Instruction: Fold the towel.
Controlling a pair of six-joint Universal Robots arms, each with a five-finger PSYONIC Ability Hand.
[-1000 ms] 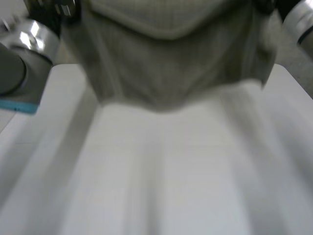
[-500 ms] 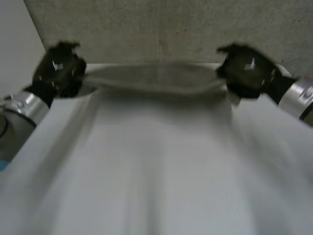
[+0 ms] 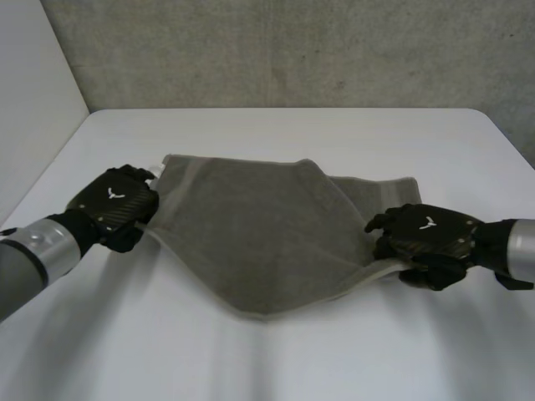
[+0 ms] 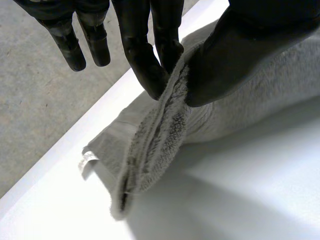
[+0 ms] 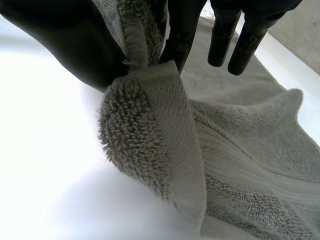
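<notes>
Already doubled over on itself, the grey towel (image 3: 267,238) lies across the middle of the white bench (image 3: 276,368). Its upper layer droops to a blunt point at six o'clock, and a strip of the lower layer peeks out toward two o'clock. That lopsided lie reads as a fold laid down but not yet squared: the edges do not meet, so the cloth is probably held at both ends for lining up or smoothing. The left hand (image 3: 113,207) sits at the towel's nine o'clock corner. Its wrist view shows why the cloth there stands up off the bench: fingers (image 4: 147,57) press the doubled hem against the thumb in a tight pinch, while the others hang straight and idle. A small white label (image 4: 88,161) pokes out at the corner just past the pinch. The right hand (image 3: 426,234) is at the towel's four o'clock edge and is clamped likewise, its thumb and fingers (image 5: 182,30) nipping a rolled bit of terry hem whose loops bulge just under the grip. Holding the hem at either end should let the arms stretch a straight fold line between them. Beyond the bench, at twelve o'clock, rises a rough grey wall (image 3: 292,50).
</notes>
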